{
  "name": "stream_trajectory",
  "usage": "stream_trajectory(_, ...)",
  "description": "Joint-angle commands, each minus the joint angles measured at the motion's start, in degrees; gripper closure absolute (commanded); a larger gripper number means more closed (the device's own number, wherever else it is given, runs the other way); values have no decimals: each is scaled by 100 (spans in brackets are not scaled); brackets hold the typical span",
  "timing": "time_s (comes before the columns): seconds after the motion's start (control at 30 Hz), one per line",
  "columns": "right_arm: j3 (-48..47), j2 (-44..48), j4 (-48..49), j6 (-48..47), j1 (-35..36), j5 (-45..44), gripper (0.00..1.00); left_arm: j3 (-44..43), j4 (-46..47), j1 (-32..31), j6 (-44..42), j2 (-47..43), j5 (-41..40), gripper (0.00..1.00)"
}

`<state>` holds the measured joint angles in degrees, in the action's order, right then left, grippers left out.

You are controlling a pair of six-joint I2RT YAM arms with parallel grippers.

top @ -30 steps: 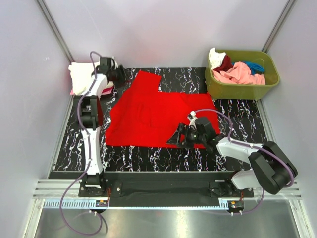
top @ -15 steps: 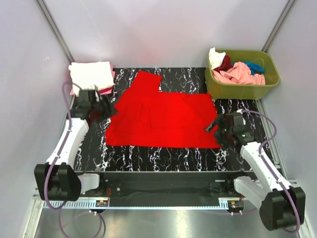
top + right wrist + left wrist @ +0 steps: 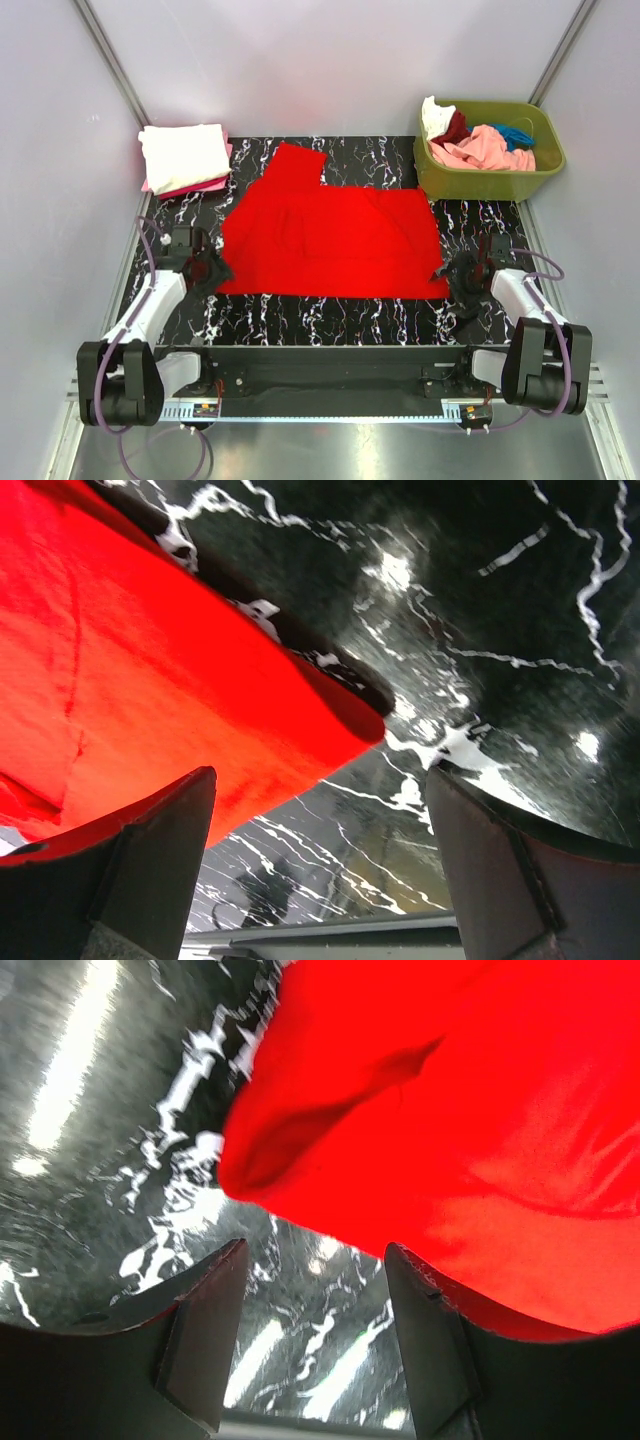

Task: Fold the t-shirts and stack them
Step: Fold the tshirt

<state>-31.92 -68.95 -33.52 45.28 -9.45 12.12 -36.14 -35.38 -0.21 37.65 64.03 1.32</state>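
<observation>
One black marbled table (image 3: 330, 312) carries the bright red t-shirt (image 3: 330, 235) spread flat mid-table, olive bin (image 3: 487, 182) back right, cream-white folded stack (image 3: 183, 155) back left. Left hand (image 3: 207, 272) and right hand (image 3: 452, 276) flank its near corners, fingers parted, gripping nothing.

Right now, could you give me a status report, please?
Open: left end effector, right end effector, each at a near corner. Red t-shirt spread on table. Bin well aside.

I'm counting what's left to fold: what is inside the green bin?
The green bin holds a white shirt, a dark red shirt, a pink shirt and a teal shirt, heaped together. Anything beneath them is covered.
</observation>
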Motion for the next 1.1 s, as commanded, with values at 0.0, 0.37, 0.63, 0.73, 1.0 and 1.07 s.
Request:
stream_trajectory(0.0, -157, -75, 293, -37, -39, 28, 8, 220, 443, 161, 208, -119, -589, 37)
stream_trajectory(0.37, 28, -575, 881, 7, -145, 1, 29, 520, 1050, 188, 190, 259, -774, 41)
stream_trajectory(0.63, 2, -673, 979, -89, -145, 1, 85, 415, 1621, 188, 32, 566, -563, 89)
stream_trajectory(0.73, -68, -585, 760, -124, -145, 80, 96, 161, 1368, 188, -38, 523, -545, 100)
stream_trajectory(1.0, -402, 512, -268, -54, -145, 71, 100, -384, -98, 188, 76, -742, -581, 100)
stream_trajectory(1.07, -543, 706, -655, -54, -145, 2, 100, -542, -503, 196, 76, -988, -563, 100)
